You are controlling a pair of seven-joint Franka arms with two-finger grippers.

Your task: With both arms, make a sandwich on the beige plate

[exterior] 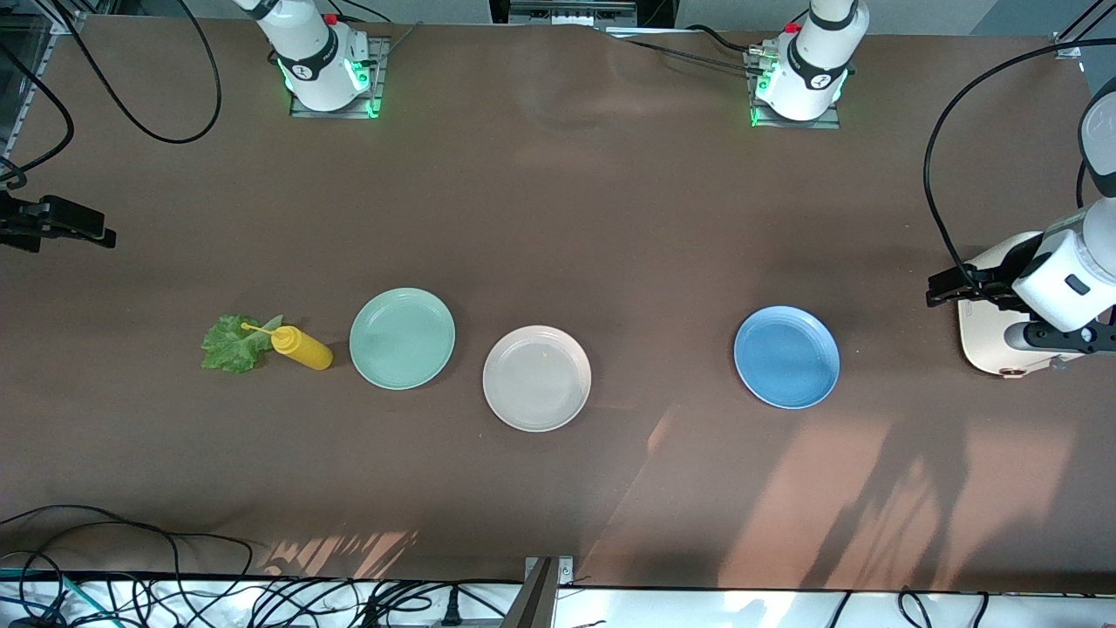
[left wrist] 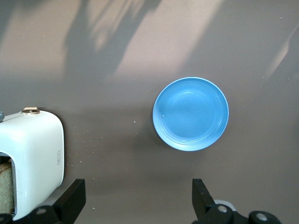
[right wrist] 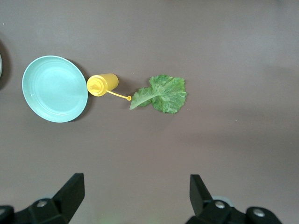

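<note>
**Both grippers released and raised; beige plate bare**

The beige plate [exterior: 536,378] sat near the table's middle, holding nothing. Seen from the front camera, the mint-green plate [exterior: 402,337] lay just beside it at about 10 o'clock, and the blue plate [exterior: 786,356] lay well apart at about 3 o'clock, toward the left arm's end.

The lettuce leaf [exterior: 234,343] lay flat on the table toward the right arm's end. The yellow squeeze bottle [exterior: 302,347] lay on its side between the leaf and the mint-green plate, its cap tether reaching onto the leaf.

A white toaster [left wrist: 31,158] stood at the left arm's end, with a brown toast slice [left wrist: 5,186] in its slot.

The left gripper [left wrist: 138,201] was spread wide and empty, over bare table between toaster and blue plate. The right gripper [right wrist: 136,198] was likewise released, grasping nothing, over bare table near the leaf.
</note>
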